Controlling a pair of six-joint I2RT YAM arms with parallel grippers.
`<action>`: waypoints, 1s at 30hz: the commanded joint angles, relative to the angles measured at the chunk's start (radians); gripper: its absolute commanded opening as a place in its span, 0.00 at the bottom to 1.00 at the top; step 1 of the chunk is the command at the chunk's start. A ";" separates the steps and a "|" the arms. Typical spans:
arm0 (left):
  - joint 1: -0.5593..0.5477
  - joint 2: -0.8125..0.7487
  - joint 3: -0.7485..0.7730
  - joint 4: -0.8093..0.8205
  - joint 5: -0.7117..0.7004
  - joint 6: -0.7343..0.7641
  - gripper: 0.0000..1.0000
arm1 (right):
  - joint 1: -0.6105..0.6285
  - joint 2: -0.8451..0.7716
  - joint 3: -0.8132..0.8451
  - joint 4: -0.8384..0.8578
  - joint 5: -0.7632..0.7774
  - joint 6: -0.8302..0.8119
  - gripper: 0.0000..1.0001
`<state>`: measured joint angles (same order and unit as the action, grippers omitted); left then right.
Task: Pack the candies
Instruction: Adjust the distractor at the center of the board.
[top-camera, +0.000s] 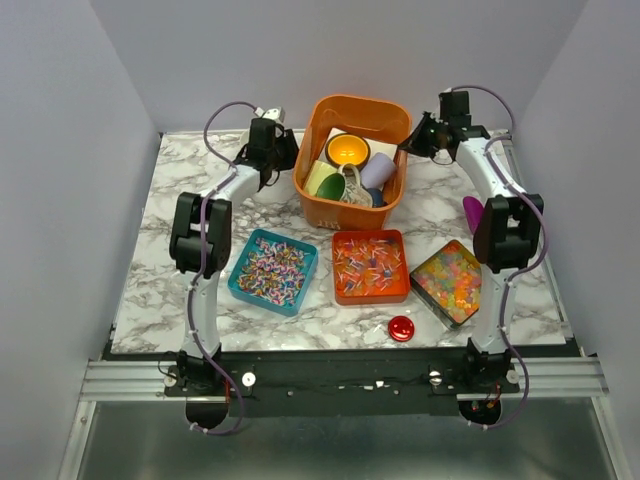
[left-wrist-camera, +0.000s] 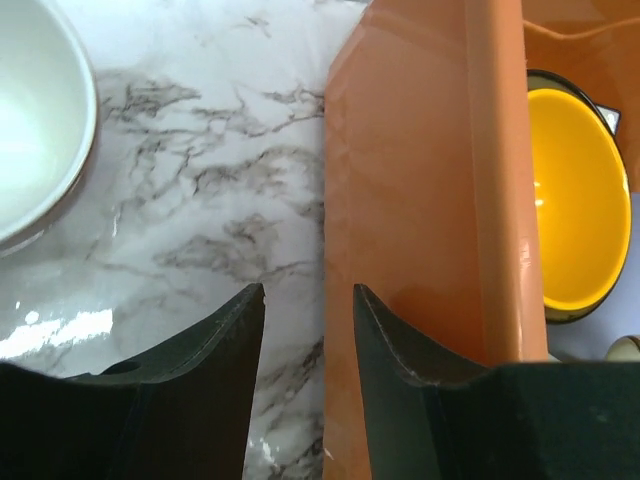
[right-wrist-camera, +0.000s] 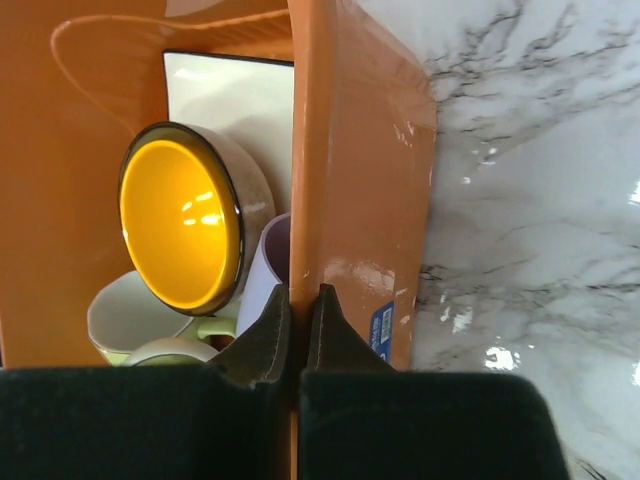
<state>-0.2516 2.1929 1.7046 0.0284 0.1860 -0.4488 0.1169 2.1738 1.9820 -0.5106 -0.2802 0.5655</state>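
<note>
On the marble table (top-camera: 160, 300), right jaws pinch the orange bin's (top-camera: 340, 215) rim; left jaws gape beside it.

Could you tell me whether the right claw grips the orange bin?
Yes, the right claw pinches the rim of the orange bin between its fingers.

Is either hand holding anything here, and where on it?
The right hand pinches the orange plastic bin by its right wall's rim; the left hand is open, holding nothing.
</note>
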 joint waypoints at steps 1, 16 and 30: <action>-0.049 -0.200 -0.103 0.068 0.092 -0.070 0.53 | 0.121 0.054 -0.020 -0.158 -0.401 0.057 0.01; 0.003 -0.455 -0.336 -0.120 -0.014 0.085 0.53 | 0.075 0.086 0.086 -0.166 -0.287 0.024 0.01; 0.003 -0.955 -0.784 -0.226 0.191 0.350 0.00 | -0.003 0.058 0.072 -0.189 -0.229 -0.004 0.01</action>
<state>-0.2264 1.3842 1.0649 -0.1482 0.2104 -0.2531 0.1242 2.2330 2.0853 -0.5892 -0.3996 0.5068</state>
